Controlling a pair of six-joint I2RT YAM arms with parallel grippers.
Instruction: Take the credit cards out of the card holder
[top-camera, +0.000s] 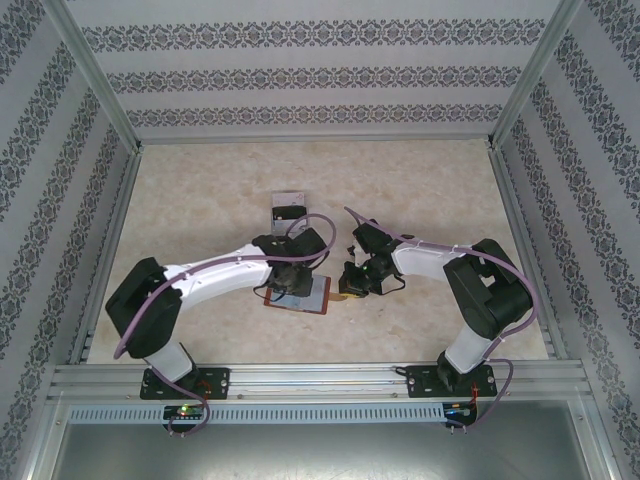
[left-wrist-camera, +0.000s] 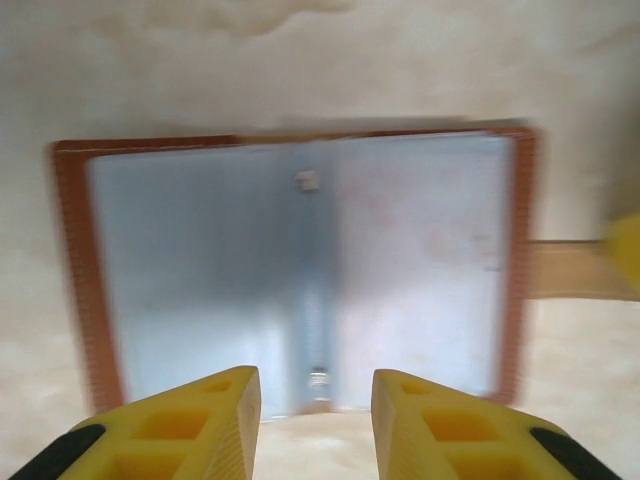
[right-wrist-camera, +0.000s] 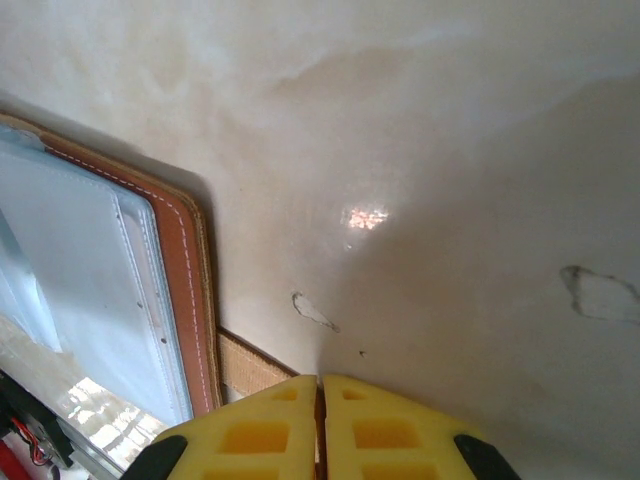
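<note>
The card holder (top-camera: 318, 296) lies open and flat on the table, its brown leather rim framing a grey-blue inside (left-wrist-camera: 300, 260). No card can be made out in its blurred slots. My left gripper (left-wrist-camera: 315, 400) hovers over the near edge of the holder (top-camera: 287, 283), fingers apart with nothing between them. My right gripper (right-wrist-camera: 320, 385) is shut on the holder's thin strap tab (right-wrist-camera: 245, 365), just right of the holder (top-camera: 352, 285). A pale grey box-like object (top-camera: 288, 207) with a dark inside lies on the table beyond the left arm.
The table (top-camera: 420, 190) is pale marbled beige, with bare surface at the back and on both sides. Patterned walls and aluminium frame rails (top-camera: 320, 378) enclose it. A small scuff (right-wrist-camera: 315, 312) marks the surface near the right gripper.
</note>
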